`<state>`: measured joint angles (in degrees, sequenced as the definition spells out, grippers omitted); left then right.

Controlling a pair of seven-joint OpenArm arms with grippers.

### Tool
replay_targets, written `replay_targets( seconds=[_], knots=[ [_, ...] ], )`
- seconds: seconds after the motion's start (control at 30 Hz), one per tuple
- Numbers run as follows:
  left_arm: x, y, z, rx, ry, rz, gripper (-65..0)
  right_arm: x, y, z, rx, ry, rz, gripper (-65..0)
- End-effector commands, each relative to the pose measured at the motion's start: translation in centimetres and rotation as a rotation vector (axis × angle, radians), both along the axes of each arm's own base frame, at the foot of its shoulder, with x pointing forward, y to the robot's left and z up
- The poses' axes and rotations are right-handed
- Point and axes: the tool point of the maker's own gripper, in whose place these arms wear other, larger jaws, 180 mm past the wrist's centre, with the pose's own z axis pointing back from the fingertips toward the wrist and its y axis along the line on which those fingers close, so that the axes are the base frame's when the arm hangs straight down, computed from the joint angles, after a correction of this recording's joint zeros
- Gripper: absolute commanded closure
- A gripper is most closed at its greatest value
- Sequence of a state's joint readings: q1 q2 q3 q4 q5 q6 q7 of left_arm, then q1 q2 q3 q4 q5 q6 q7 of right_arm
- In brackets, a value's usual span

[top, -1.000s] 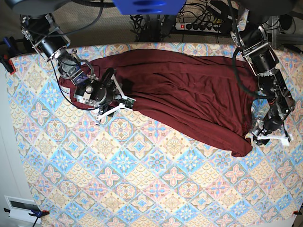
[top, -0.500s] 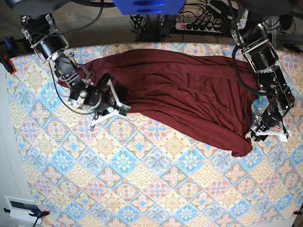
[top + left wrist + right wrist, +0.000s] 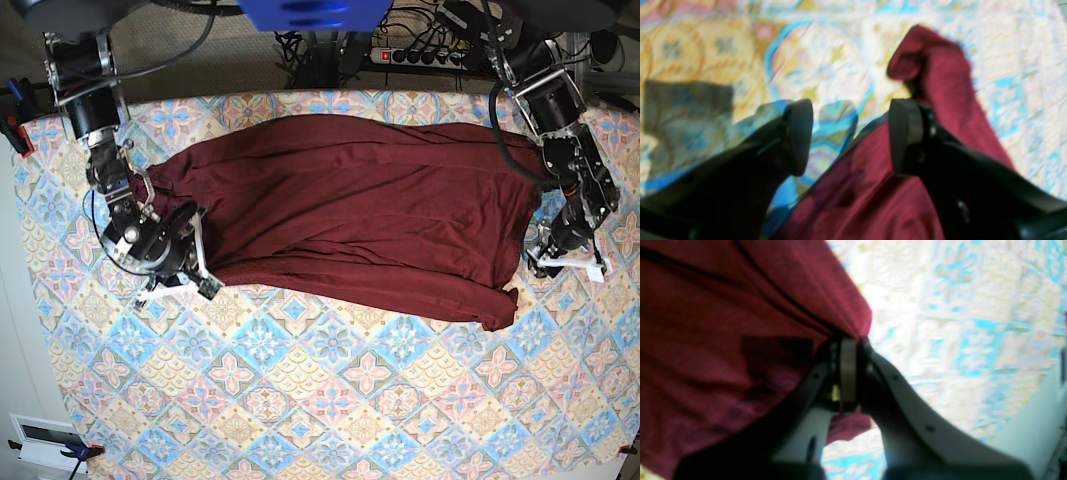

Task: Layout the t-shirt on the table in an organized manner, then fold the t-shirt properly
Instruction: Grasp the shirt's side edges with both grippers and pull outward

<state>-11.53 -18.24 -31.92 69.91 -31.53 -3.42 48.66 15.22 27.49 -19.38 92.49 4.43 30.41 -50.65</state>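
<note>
The t-shirt point(image 3: 350, 215) blocks the far half of the table point(image 3: 330, 400); the near half lies open.

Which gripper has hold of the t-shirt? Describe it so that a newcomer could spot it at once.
Start from the patterned table and the maroon t-shirt across its far half. In the base view, the right gripper is at the shirt's near-left corner, shut on the hem. The left gripper, opposite, is open, holding nothing.

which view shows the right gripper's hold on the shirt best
The right wrist view: the right gripper is shut on the t-shirt edge, seen close up. The base view shows that gripper small; the left wrist view misses it.
</note>
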Motion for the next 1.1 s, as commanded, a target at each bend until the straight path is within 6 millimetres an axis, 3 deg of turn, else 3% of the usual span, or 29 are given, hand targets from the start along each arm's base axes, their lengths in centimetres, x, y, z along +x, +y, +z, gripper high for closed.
replay_targets(
  seconds=[0.0,0.2,0.27,0.37,0.63,0.87,0.97,1.07],
  knots=[
    [1.1,0.9,2.2,0.035,-0.06,0.001,-35.1,1.2,-0.4,1.6,-0.001,-0.052,-0.007,-1.4],
    [0.7,0.5,2.1,0.053,-0.058,-0.023,-35.1,1.2,0.9,2.1,0.016,-0.065,0.008,-21.6],
    [1.1,-0.5,2.1,0.073,-0.061,-0.088,-35.1,1.2,1.1,2.5,0.019,-0.075,0.014,-25.1],
    [1.5,-2.1,1.8,0.095,-0.051,-0.16,-35.1,1.2,1.6,3.0,0.026,-0.09,0.025,-25.3],
    [2.6,-1.6,1.7,0.255,-0.041,-0.166,-35.1,0.1,2.0,2.6,0.038,-0.083,0.033,-23.0],
    [3.0,-2.6,-2.5,0.2,0.063,-0.161,-35.1,0.2,1.8,2.6,0.039,-0.085,0.026,-23.0],
    [3.0,-2.9,-3.5,0.17,0.086,-0.159,-34.4,0.5,-0.2,3.0,0.048,-0.097,-0.037,-23.0],
    [2.9,-2.8,-3.5,0.18,0.091,-0.167,-27.4,0.6,-2.8,3.4,0.062,-0.109,-0.12,-23.2]
  ],
)
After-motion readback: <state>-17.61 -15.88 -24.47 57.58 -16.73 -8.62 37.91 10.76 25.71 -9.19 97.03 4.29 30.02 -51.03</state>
